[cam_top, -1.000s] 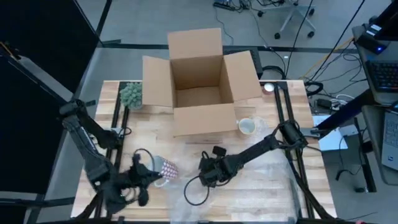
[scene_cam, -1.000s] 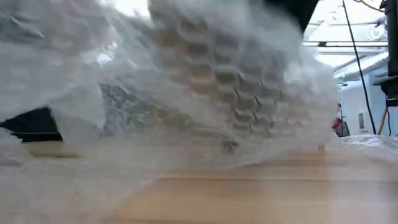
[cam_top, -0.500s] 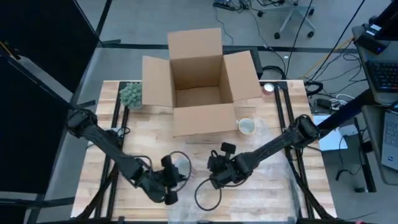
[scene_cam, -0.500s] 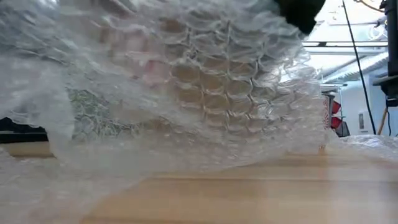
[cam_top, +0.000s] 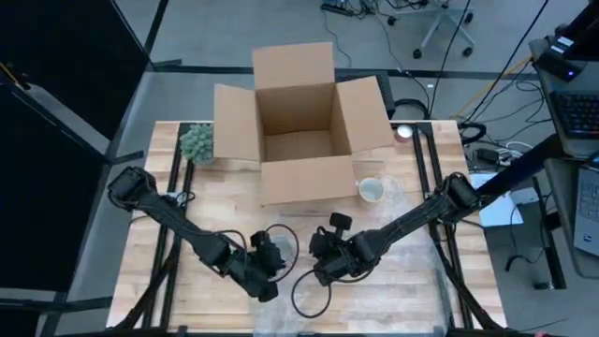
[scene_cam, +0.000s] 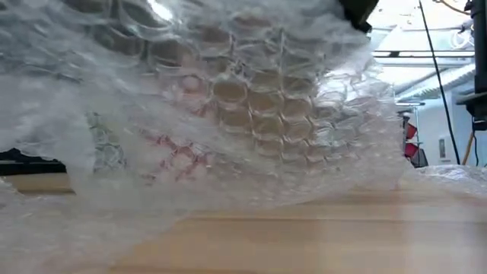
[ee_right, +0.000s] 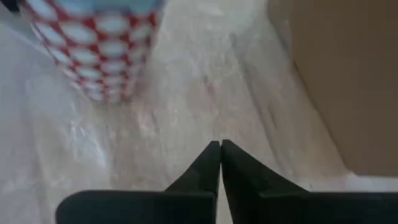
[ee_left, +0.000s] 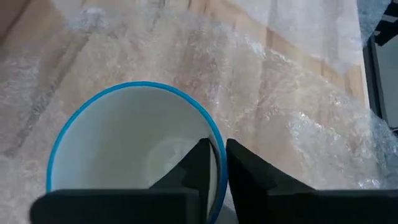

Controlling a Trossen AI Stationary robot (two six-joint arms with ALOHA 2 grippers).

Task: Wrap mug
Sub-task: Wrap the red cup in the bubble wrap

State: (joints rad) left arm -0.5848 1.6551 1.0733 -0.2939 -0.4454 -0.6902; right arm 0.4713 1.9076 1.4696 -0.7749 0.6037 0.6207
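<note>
Two dark end effectors meet low over the front middle of the pale wooden bench (cam_top: 412, 281), both above a clear sheet of bubble wrap (scene_cam: 251, 114) spread across that front area. The left end effector (ee_left: 216, 163) is closed on the blue rim of the red-and-white checked mug (ee_right: 99, 46), one finger inside the white bowl and the other outside the wall, so the mug hangs from its lip over the wrap; in the high view the left end effector (cam_top: 267, 262) sits just left of centre with the mug hidden beneath it. The right end effector (ee_right: 220, 155) has its fingers pressed together with almost no gap, holding nothing, above the bubble wrap a little way from the mug's base; from above the right end effector (cam_top: 328, 257) lies just beside its partner, the two nearly touching. From the bench-level camera the wrap billows up close to the lens and fills most of the picture, the mug's red pattern showing faintly through it. Behind the pair stands an open brown cardboard box (cam_top: 304, 126) with its flaps spread, its front wall near the arms. A small white mug sits just right of the box's front corner, and a small green potted plant (cam_top: 197, 143) stands by the box's left flap near the bench's back left edge. Open wood remains to the front right and along the left side.
</note>
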